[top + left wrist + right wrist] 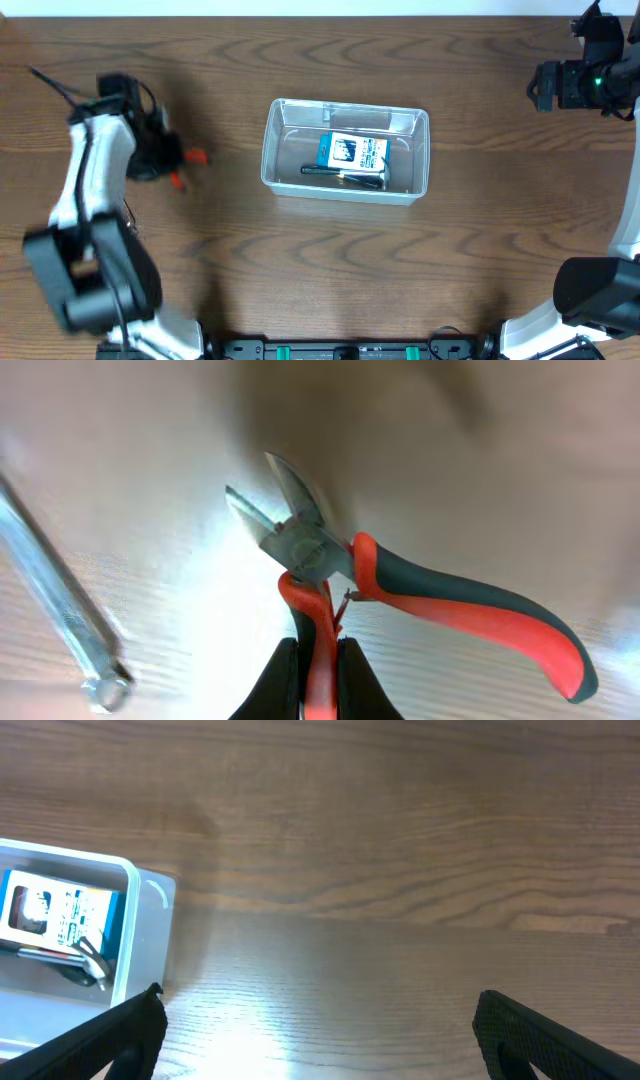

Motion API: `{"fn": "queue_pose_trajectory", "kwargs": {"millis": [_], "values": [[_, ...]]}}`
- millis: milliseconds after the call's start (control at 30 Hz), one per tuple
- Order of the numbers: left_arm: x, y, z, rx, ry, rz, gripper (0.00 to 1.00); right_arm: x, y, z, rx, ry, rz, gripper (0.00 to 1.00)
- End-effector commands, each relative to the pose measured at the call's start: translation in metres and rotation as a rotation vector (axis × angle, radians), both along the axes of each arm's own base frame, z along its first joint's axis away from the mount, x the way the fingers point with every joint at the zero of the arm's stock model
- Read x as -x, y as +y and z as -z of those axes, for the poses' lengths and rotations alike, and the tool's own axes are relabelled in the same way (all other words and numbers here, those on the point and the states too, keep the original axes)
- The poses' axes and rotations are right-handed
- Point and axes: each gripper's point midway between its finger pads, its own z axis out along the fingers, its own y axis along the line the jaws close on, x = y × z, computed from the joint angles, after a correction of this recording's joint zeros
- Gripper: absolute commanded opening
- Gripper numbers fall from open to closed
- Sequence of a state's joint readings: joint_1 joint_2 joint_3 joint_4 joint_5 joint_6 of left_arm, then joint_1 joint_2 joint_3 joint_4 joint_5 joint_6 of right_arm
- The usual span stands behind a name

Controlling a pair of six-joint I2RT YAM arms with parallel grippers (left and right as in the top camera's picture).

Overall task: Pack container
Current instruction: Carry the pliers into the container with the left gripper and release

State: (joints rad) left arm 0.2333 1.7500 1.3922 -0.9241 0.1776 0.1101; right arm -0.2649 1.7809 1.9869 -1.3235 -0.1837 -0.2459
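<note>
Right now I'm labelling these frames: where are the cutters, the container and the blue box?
cutters (318, 552): left wrist view, on the pivot joint.
container (340, 193): overhead view, on its near wall.
blue box (352, 152): overhead view, on its printed top face.

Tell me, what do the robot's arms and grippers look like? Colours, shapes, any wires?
The left arm has a smooth white link between chunky black joints, with thin black cables trailing near its wrist. The right arm is white and black too, with a small green light. The left gripper and right gripper each have two matte black, tapering fingers.
</note>
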Motion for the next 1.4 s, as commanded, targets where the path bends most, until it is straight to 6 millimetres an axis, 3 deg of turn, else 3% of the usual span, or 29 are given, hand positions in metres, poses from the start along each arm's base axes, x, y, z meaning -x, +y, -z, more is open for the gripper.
{"fn": "queue_pose_trajectory", "kwargs": {"millis": [0,100,200,367,467,633,900,1133,1267,1367], "values": [[-0.013,-0.049,-0.088,0.018,-0.293,0.287,0.06,0.002,-0.001,-0.002,-0.001,-0.003,0.005,0.99],[-0.006,-0.089,-0.123,-0.067,-0.42,0.567,0.06,0.002,-0.001,-0.002,-0.001,-0.003,0.005,0.99],[0.0,-0.131,-0.136,-0.131,-0.495,0.838,0.06,0.002,0.0,-0.002,-0.001,-0.003,0.004,0.99],[-0.009,-0.194,-0.129,-0.121,-0.555,1.032,0.06,0.002,0.0,-0.002,-0.002,-0.001,0.005,0.99],[-0.024,-0.214,-0.109,-0.134,-0.542,1.067,0.06,0.003,0.0,-0.001,-0.002,0.0,0.005,0.99],[-0.048,-0.224,-0.052,-0.109,-0.423,0.983,0.06,0.003,0.0,-0.001,-0.002,0.0,0.005,0.99],[-0.042,-0.222,0.031,-0.05,-0.188,0.937,0.06,0.004,0.0,-0.001,-0.003,0.004,0.005,0.99],[-0.037,-0.22,0.065,-0.035,-0.099,0.939,0.06,0.003,0.0,-0.001,-0.003,0.004,0.005,0.99],[-0.034,-0.219,0.073,-0.031,-0.074,0.94,0.45,0.003,0.0,-0.001,-0.003,0.004,0.004,0.99],[-0.034,-0.219,0.073,-0.031,-0.075,0.94,0.61,0.003,0.0,-0.001,-0.003,0.004,0.004,0.99]]}}
